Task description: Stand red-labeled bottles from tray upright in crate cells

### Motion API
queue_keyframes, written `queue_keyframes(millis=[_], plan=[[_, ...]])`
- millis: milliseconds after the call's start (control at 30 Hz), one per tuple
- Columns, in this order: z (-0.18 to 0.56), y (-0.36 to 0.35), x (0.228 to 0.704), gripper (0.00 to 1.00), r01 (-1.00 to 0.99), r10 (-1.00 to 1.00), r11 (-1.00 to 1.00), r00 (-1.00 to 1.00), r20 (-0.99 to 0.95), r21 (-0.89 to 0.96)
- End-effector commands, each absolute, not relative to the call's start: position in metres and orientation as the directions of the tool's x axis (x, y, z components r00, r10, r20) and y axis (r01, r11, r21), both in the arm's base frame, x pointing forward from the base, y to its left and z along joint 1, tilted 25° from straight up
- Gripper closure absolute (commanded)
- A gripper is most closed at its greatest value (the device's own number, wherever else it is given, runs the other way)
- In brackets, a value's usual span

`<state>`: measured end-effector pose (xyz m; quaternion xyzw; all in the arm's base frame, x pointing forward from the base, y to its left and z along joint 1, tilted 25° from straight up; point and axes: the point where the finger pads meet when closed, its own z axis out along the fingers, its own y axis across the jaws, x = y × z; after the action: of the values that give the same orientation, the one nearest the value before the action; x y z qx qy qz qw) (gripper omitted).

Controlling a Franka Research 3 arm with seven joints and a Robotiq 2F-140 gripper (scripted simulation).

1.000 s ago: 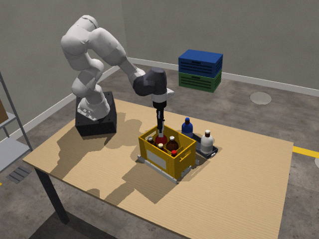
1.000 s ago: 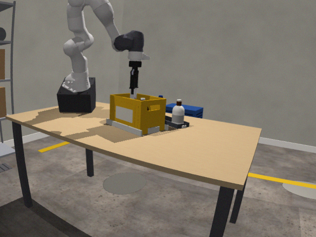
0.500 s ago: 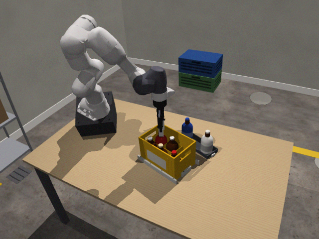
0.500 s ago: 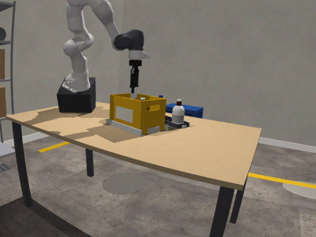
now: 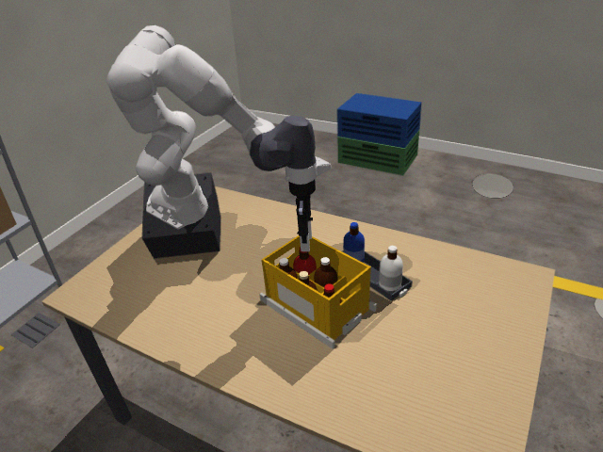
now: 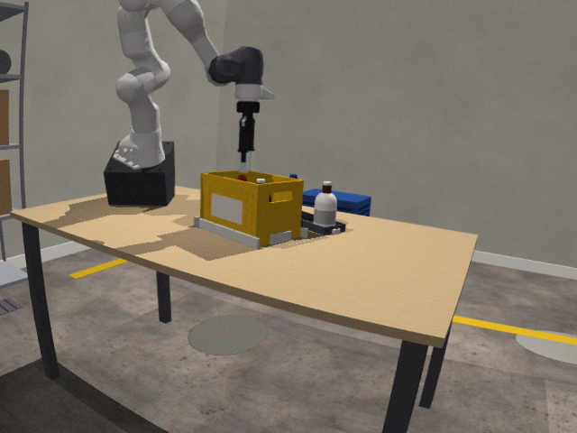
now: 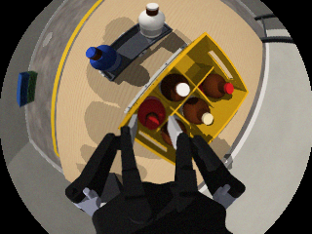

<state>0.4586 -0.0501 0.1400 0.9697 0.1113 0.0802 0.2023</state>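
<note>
Tabletop crate (image 5: pixel 311 303) holds red bottle (image 5: pixel 304 263) directly under gripper (image 5: pixel 303 241).

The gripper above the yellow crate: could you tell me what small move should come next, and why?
Probably lift the gripper straight up, clear of the yellow crate. The red bottle stands in a cell, the fingers are apart above its cap, and the tray holds only the blue bottle and the white bottle.
</note>
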Motion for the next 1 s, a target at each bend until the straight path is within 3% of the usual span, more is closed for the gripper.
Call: queue_keyframes(millis=[0,967], plan=[[0.145,-0.048,0.454,0.62,0.199,0.258,-0.889,0.962,0.092,0.411],[0.185,-0.032,0.445,0.62,0.199,0.258,-0.889,0.962,0.092,0.411]])
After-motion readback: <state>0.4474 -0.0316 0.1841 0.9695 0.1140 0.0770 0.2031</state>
